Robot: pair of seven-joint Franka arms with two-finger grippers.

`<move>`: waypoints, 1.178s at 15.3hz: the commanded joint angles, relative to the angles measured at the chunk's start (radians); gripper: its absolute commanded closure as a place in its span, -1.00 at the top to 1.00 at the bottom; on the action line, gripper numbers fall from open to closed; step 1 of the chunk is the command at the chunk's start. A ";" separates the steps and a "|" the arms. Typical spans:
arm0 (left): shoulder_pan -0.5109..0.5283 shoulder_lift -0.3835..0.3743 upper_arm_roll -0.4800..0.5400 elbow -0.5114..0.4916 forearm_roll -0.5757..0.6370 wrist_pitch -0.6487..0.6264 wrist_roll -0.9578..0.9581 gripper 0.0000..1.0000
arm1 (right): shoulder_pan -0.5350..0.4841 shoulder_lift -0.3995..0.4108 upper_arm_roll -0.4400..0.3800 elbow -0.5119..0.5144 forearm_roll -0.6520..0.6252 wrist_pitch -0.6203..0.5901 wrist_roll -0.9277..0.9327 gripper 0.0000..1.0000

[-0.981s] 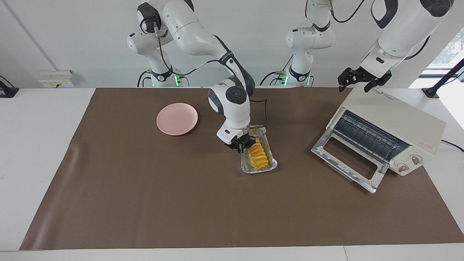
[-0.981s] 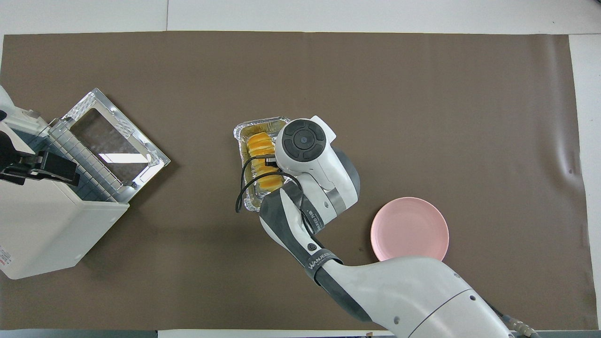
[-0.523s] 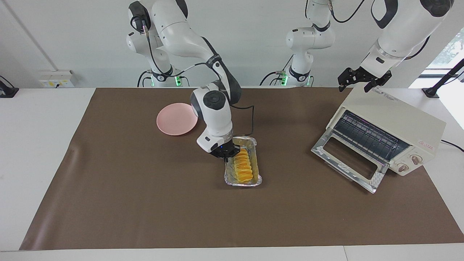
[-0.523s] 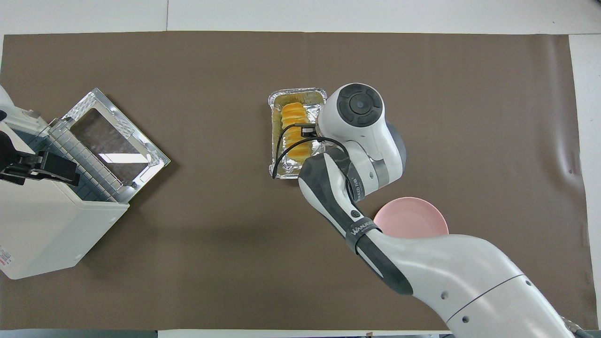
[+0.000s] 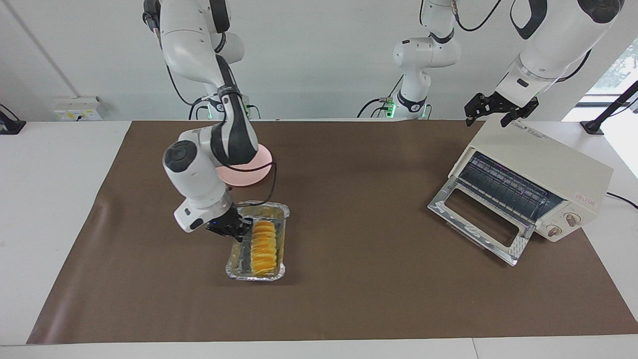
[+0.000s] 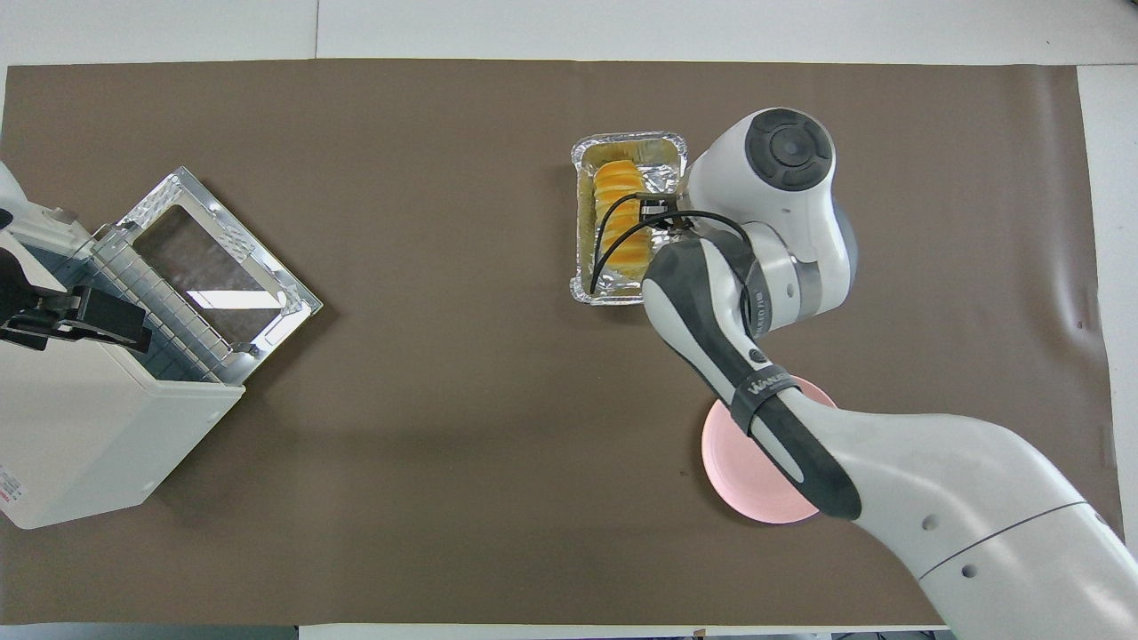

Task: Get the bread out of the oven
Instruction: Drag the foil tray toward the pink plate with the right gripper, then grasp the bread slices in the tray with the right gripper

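The bread point(image 5: 263, 241), a ridged golden loaf, lies in the foil tray point(image 5: 277, 273), and the tray hangs from the right gripper just above the brown mat, farther from the robots than the pink plate point(image 5: 254, 175) and close beside it. Over the last second tray and loaf together have travelled from the middle of the table toward the right arm's end, away from the oven point(image 5: 541, 172) and to a spot farther from the robots than the plate; the tray has also turned to lie more squarely. The oven, well apart from the plate at the left arm's end, stands with its door dropped open and its rack bare, so the removal proper appears done and the present step is judged to be carrying the load clear.

The right gripper point(image 5: 230, 228) is down at the tray's long wall on the side toward the right arm's end, its fingers narrowed on that rim; the loaf lies just beside them, inside the tray, apparently untouched. The left gripper point(image 5: 500, 110) waits over the oven's top rear edge; it is fully open.
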 commanded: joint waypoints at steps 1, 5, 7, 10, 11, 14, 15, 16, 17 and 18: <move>0.015 -0.017 -0.004 -0.013 -0.015 0.010 0.010 1.00 | -0.047 -0.094 0.015 -0.164 0.025 0.027 -0.101 -1.00; 0.015 -0.017 -0.006 -0.013 -0.015 0.010 0.010 1.00 | -0.065 -0.174 0.017 -0.348 0.037 0.149 -0.161 -1.00; 0.015 -0.017 -0.006 -0.013 -0.015 0.010 0.010 1.00 | -0.062 -0.185 0.017 -0.356 0.051 0.141 -0.158 -1.00; 0.015 -0.017 -0.006 -0.013 -0.015 0.010 0.010 1.00 | -0.060 -0.196 0.015 -0.339 0.051 0.124 -0.158 1.00; 0.015 -0.017 -0.006 -0.013 -0.015 0.010 0.010 1.00 | -0.060 -0.203 0.014 -0.313 0.042 0.089 -0.157 1.00; 0.015 -0.017 -0.006 -0.013 -0.015 0.010 0.010 1.00 | -0.057 -0.193 0.014 -0.217 -0.004 0.006 -0.143 1.00; 0.015 -0.017 -0.006 -0.013 -0.015 0.010 0.010 1.00 | -0.042 -0.188 0.014 -0.203 -0.011 0.009 -0.102 1.00; 0.015 -0.017 -0.006 -0.013 -0.015 0.010 0.010 1.00 | -0.016 -0.184 0.014 -0.195 -0.012 0.015 -0.068 1.00; 0.015 -0.015 -0.006 -0.013 -0.015 0.010 0.010 1.00 | 0.005 -0.173 0.012 -0.190 -0.017 0.021 -0.041 1.00; 0.015 -0.017 -0.006 -0.013 -0.015 0.010 0.010 1.00 | 0.015 -0.161 0.014 -0.190 -0.018 0.029 -0.024 1.00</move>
